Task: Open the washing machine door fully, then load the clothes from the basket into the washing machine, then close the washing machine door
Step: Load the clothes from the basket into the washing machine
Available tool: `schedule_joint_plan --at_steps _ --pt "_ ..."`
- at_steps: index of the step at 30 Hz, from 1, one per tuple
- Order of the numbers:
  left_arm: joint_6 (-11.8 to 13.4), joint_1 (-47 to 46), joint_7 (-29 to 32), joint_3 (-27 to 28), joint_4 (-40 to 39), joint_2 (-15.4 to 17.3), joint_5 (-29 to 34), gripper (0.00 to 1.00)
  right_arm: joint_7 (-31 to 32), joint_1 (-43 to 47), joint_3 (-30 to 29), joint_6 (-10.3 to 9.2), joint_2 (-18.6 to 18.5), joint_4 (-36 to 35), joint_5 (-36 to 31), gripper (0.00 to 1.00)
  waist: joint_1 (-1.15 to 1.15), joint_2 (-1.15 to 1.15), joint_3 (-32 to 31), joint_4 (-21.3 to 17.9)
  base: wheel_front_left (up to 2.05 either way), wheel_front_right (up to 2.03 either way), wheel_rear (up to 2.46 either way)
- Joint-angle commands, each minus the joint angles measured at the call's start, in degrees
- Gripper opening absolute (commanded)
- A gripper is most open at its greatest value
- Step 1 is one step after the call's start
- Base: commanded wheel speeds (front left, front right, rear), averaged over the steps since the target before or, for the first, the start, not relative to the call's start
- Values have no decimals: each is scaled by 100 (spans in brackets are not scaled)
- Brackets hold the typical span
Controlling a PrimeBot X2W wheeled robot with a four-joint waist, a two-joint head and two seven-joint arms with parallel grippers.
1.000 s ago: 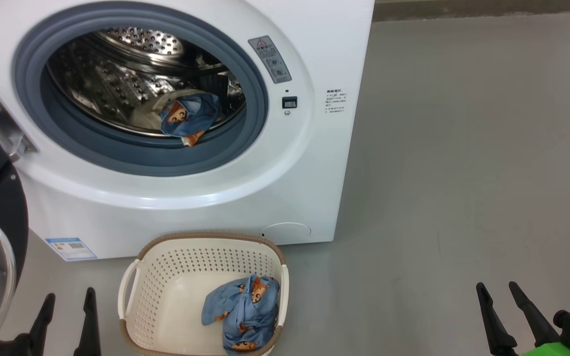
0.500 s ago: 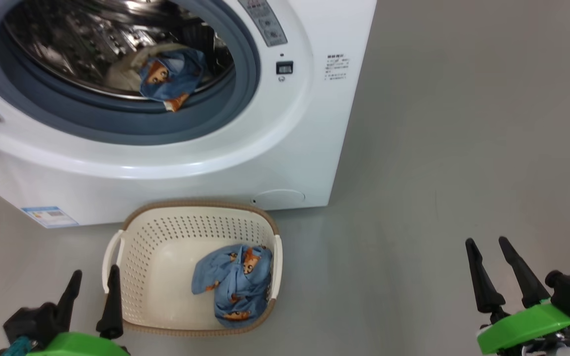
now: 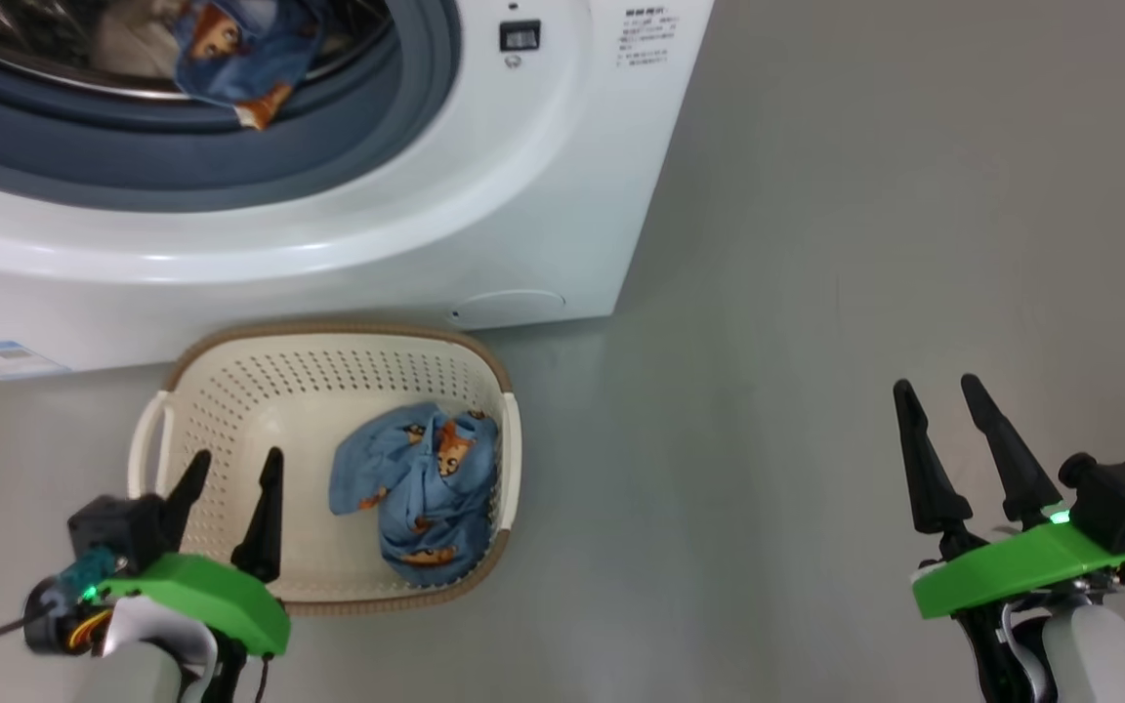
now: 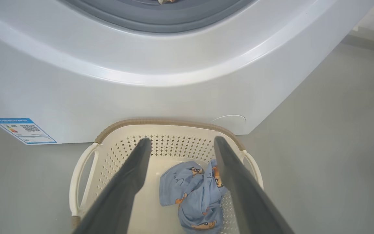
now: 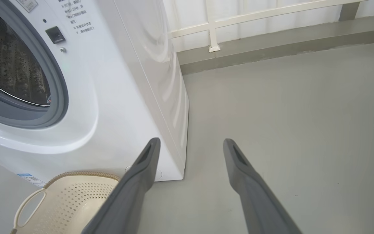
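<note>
Left claw (image 3: 237,454) open, empty, by basket (image 3: 328,330) (blue clothes (image 3: 416,478) inside); right claw (image 3: 936,381) open, empty, apart

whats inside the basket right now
A crumpled bundle of light-blue printed clothes lies against the right side of the basket; the basket floor that shows beside it is bare. Whatever is under the bundle is covered by the fabric and cannot be seen.

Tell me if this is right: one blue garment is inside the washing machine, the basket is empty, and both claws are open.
Not quite. The basket is not empty: the head view shows a blue garment lying in it. Otherwise yes: another garment is inside the washing machine, and the left claw and right claw are open.
</note>
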Motion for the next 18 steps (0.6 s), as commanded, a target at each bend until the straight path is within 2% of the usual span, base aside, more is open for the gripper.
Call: schedule_joint_plan --at_steps 1,8,18 --pt "-9 -209 -37 76 7 199 -60 100 -27 -101 136 9 -12 -152 -101 100 0 0 313 -161 0 0 0" --pt "-9 -864 -37 -641 660 341 -411 100 -27 -305 176 9 134 -275 -172 100 0 0 922 -355 0 0 0" --pt "-9 -1604 -37 -1492 1199 586 -845 100 -27 -613 244 9 259 -397 -243 100 0 0 1629 -546 0 0 0"
